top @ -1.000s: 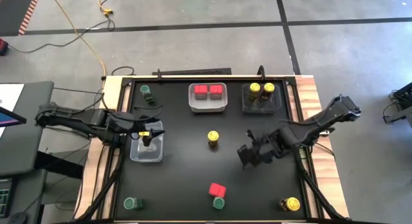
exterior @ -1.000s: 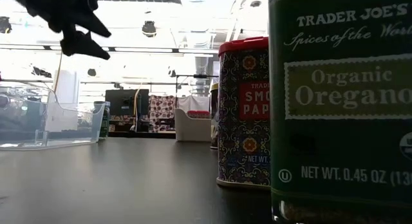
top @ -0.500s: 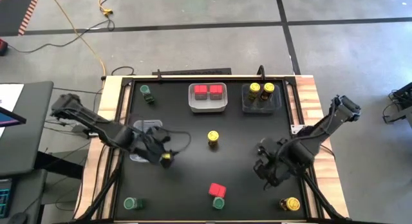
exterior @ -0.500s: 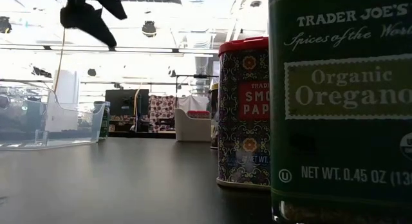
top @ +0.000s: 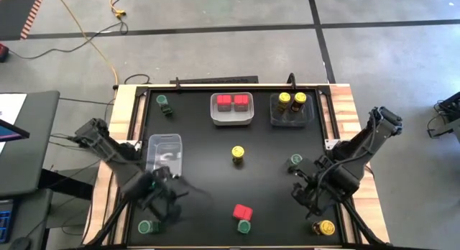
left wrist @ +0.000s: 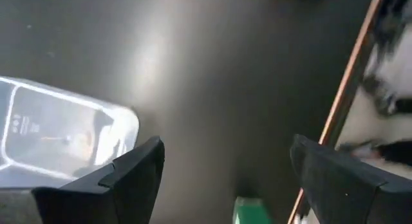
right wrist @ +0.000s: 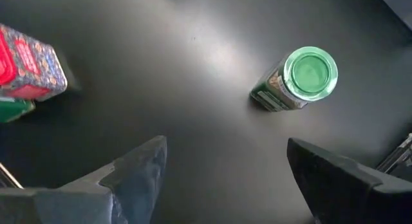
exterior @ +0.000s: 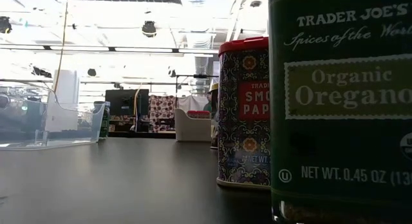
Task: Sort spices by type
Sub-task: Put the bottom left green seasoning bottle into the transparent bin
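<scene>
Claws (top: 159,205) open; four green-lidded jars (top: 162,101) visible.

The left gripper (top: 159,205) hangs with jaws apart over bare black table (top: 205,174); a green-lidded jar (top: 146,227) stands just beside it, a clear tray (top: 164,156) behind. Ahead of the open right gripper (top: 310,195), one green jar (right wrist: 297,79) interrupts open tabletop.

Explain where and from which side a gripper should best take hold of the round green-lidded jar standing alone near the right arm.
Probably from straight above, gripper fingers closing on opposite sides of the round green-lidded jar just below its lid. It stands upright on the black table, its round body offers no preferred side, and nothing crowds it. The open right gripper is nearest.
</scene>
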`<state>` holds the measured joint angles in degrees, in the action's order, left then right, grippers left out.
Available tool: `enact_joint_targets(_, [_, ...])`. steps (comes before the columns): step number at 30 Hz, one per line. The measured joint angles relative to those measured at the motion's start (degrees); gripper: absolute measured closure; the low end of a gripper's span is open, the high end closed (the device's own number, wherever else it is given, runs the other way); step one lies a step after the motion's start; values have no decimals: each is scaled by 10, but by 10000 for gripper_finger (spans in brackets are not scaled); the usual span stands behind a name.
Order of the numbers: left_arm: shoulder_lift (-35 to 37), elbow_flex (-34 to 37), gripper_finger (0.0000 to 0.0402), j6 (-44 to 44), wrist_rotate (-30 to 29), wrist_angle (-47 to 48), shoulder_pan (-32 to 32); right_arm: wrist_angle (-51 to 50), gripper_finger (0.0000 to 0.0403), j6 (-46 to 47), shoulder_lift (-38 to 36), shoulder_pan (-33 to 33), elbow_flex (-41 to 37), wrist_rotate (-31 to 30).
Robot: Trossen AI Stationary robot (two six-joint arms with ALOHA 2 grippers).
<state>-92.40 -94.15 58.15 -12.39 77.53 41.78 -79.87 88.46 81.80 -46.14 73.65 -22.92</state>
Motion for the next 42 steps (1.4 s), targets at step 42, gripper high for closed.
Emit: enact_joint_targets(42, [-5,68,77,121,2,-58,162,26,53,165,0,13,0,-59])
